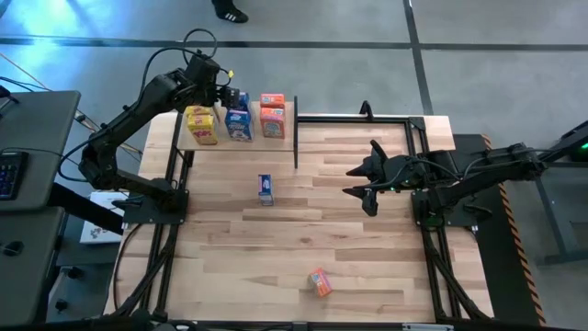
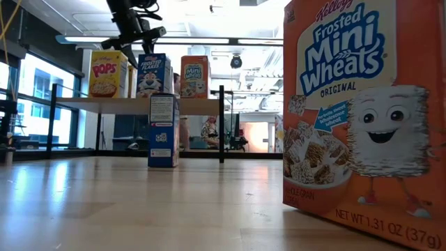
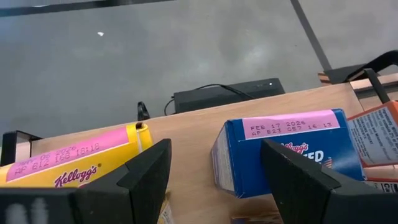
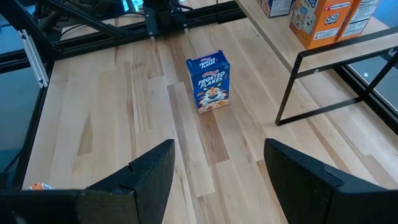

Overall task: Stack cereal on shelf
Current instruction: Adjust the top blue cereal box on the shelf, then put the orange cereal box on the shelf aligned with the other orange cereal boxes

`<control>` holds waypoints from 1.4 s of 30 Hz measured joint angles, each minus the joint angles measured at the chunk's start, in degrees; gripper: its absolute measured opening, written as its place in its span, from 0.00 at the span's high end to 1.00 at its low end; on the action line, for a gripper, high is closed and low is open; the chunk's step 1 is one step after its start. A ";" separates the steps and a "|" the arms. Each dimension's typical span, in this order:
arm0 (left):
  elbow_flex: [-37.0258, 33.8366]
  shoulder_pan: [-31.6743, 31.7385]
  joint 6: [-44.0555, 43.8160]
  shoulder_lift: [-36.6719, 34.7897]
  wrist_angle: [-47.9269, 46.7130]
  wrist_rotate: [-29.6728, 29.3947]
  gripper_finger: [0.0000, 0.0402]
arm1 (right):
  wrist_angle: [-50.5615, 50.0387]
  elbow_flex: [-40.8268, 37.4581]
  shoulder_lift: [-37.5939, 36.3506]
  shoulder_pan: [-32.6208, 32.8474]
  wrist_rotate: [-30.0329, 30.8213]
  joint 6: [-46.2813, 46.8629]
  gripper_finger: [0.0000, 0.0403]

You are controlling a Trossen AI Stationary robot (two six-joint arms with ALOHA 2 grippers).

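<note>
The shelf (image 1: 285, 138) stands at the table's far left and carries yellow (image 1: 200, 126), blue (image 1: 239, 121) and orange (image 1: 272, 118) cereal boxes on their bases. My left gripper (image 1: 226, 86) hangs open above the shelf's far edge. In the left wrist view its fingers (image 3: 214, 186) stand over the gap between a yellow box (image 3: 68, 162) and a blue box (image 3: 292, 140), touching neither. Another blue box (image 1: 265, 188) stands upright on the table's middle. An orange box (image 1: 320, 282) stands near the front edge. My right gripper (image 1: 361, 183) hovers open over the table's right part.
Black frame rails (image 1: 367, 117) run along the table's far and side edges. The shelf's black post (image 1: 296, 147) stands beside the table's middle. In the low view the orange box (image 2: 355, 111) fills the right side.
</note>
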 joint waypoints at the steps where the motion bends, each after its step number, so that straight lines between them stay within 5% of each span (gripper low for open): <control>1: 0.00 0.00 0.00 0.00 0.00 0.07 0.41 | 0.00 0.02 0.00 0.00 0.00 -0.04 0.40; 42: 0.00 -0.13 7.24 -5.58 2.64 5.79 0.41 | -0.02 0.02 0.00 -0.02 0.02 -0.44 0.40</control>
